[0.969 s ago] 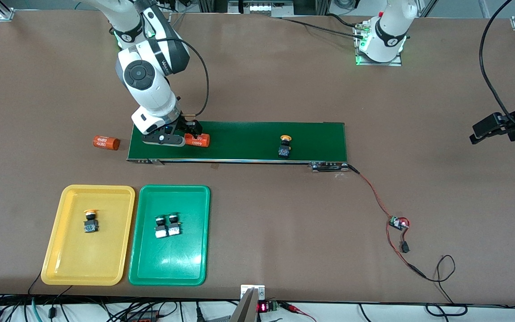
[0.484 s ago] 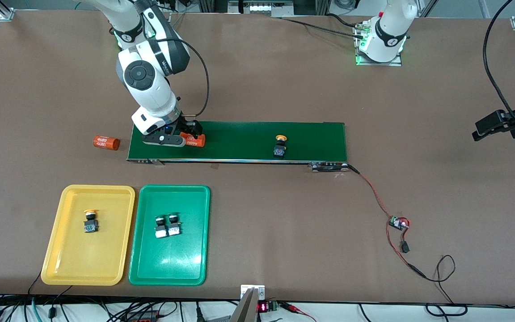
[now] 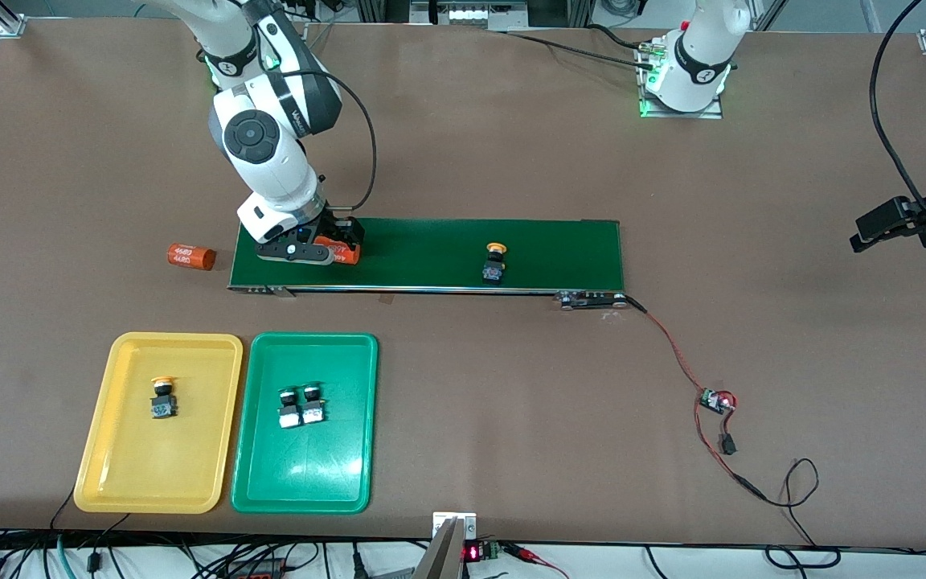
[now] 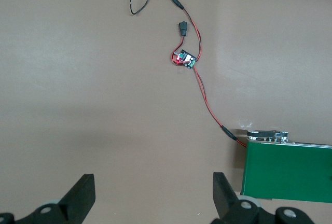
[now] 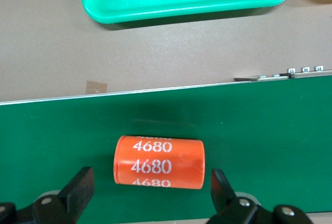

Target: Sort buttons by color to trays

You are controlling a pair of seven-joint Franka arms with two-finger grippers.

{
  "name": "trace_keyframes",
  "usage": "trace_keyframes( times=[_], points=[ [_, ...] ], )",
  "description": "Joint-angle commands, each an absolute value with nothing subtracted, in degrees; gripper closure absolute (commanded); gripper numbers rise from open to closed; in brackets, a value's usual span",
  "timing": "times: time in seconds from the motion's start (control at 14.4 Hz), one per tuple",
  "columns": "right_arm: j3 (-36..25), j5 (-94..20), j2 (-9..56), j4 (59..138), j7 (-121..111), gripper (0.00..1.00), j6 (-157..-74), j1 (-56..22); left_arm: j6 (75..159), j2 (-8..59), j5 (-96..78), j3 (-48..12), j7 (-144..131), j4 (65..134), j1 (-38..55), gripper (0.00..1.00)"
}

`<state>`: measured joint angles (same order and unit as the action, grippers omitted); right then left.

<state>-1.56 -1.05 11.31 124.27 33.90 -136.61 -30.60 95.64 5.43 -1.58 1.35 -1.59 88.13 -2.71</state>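
The right wrist view shows the "4680" print on the orange cylinder (image 5: 159, 162) lying between the right gripper's (image 3: 333, 251) spread fingers on the conveyor belt (image 3: 559, 249). A yellow-capped button (image 3: 495, 262) sits farther along the belt, toward the left arm's end. The left gripper (image 4: 153, 200) waits, fingers apart, over bare table.
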Motion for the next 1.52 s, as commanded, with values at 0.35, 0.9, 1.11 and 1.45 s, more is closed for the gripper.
trace_keyframes(
  times=[0.35,0.9,1.11,1.45],
  points=[
    [-1.49,-1.14,11.95,123.13,34.28,0.00,-136.67,-30.59,94.48,5.01,-1.41,0.97,-0.26,86.92,-2.90,0.00],
    [-1.49,-1.14,12.30,123.13,34.28,0.00,-136.67,-30.59,94.48,5.01,-1.41,0.79,-0.26,86.92,-2.90,0.00],
    [-1.49,-1.14,12.39,123.05,34.28,0.00,-136.67,-30.67,94.48,5.10,-1.41,0.79,-0.26,86.92,-2.90,0.00],
    [-1.49,-1.05,12.92,122.70,34.28,0.00,-136.76,-30.76,94.40,5.01,-1.41,0.79,-0.26,86.92,-2.81,0.00]
  ],
)
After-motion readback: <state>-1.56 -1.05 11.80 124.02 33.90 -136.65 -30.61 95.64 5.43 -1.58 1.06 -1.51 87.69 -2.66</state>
